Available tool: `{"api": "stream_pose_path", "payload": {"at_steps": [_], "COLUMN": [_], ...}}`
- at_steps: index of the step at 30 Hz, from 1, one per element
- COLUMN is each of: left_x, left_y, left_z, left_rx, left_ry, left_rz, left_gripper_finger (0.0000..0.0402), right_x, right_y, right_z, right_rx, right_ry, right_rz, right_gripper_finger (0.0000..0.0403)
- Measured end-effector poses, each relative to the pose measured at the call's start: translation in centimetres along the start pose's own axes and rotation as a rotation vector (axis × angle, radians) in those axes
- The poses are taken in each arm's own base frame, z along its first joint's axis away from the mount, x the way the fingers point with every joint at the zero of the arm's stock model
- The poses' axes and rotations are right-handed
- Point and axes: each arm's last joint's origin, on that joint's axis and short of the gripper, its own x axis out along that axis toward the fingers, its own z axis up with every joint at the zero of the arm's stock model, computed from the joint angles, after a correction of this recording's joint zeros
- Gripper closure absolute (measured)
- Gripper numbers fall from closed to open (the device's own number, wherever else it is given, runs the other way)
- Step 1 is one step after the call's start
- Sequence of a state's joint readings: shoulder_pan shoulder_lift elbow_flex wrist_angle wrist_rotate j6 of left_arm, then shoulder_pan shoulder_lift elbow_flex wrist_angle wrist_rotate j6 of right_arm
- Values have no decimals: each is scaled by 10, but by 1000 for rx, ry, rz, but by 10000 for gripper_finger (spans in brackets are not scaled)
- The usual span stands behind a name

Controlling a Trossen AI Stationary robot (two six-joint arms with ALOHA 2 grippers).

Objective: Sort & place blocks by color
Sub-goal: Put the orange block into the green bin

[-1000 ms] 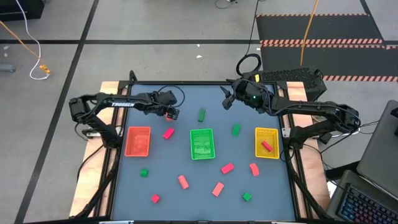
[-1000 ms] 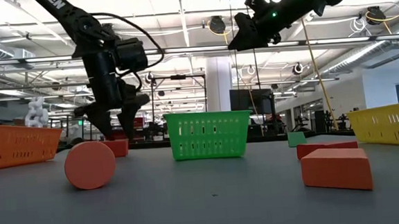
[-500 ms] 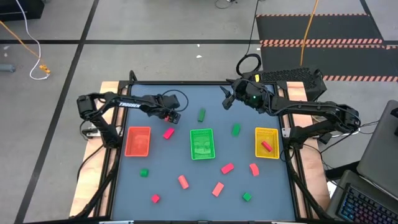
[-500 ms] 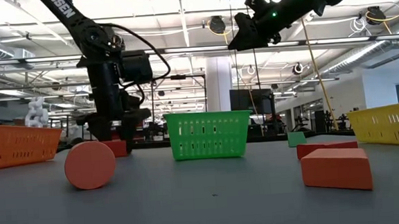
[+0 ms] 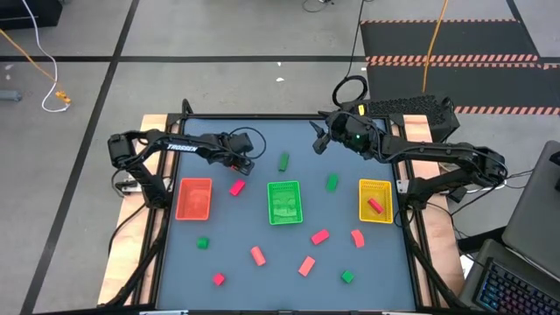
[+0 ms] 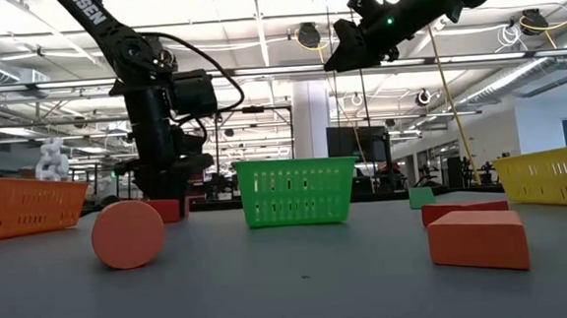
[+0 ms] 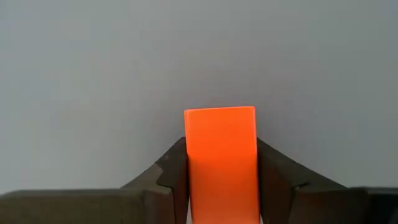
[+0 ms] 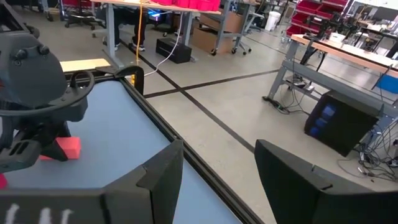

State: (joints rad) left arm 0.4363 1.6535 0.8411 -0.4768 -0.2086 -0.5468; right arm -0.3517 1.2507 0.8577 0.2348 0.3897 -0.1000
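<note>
We see the left gripper down on the table near its far left, its jaws pressed against both sides of an orange block. The right gripper hovers open above the far edge.

Three trays stand in a row across the table; blocks lie scattered before and behind them

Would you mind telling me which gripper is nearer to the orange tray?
The left. The left gripper sits just beyond the orange tray, low on the table with its jaws around an orange block. The right gripper hangs high over the far edge, well away.
</note>
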Motion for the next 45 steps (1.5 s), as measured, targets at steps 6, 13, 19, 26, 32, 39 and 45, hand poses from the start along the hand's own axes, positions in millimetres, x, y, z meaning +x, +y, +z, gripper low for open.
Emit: {"api": "stream_pose_path", "payload": {"at_steps": [6,13,19,26,32,39,45], "left_x": [-8,-48,-97,-132,-133,-103,-81], "left_y": [-9,-47,-89,-137,-160,-177,-179], "left_z": [10,36,48,19,-10,-21,-16], "left_rx": [34,155,262,425,453,493,485], "left_ry": [-7,-121,-255,-359,-350,-293,-267], "left_rz": [-80,-199,-313,-464,-449,-394,-356], "left_gripper_finger": [273,273,273,273,273,273,215], "right_x": [-2,-24,-50,-72,-89,-98,-97], "right_y": [-1,-13,-26,-35,-43,-46,-45], "right_z": [-1,5,11,-2,-10,-12,-12], "right_rx": [-50,-73,-22,22,93,164,153], "right_ry": [21,61,65,-12,-131,-208,-203], "right_rz": [0,-99,-132,-164,-211,-208,-207], "right_gripper_finger": [206,206,206,206,206,206,206]}}
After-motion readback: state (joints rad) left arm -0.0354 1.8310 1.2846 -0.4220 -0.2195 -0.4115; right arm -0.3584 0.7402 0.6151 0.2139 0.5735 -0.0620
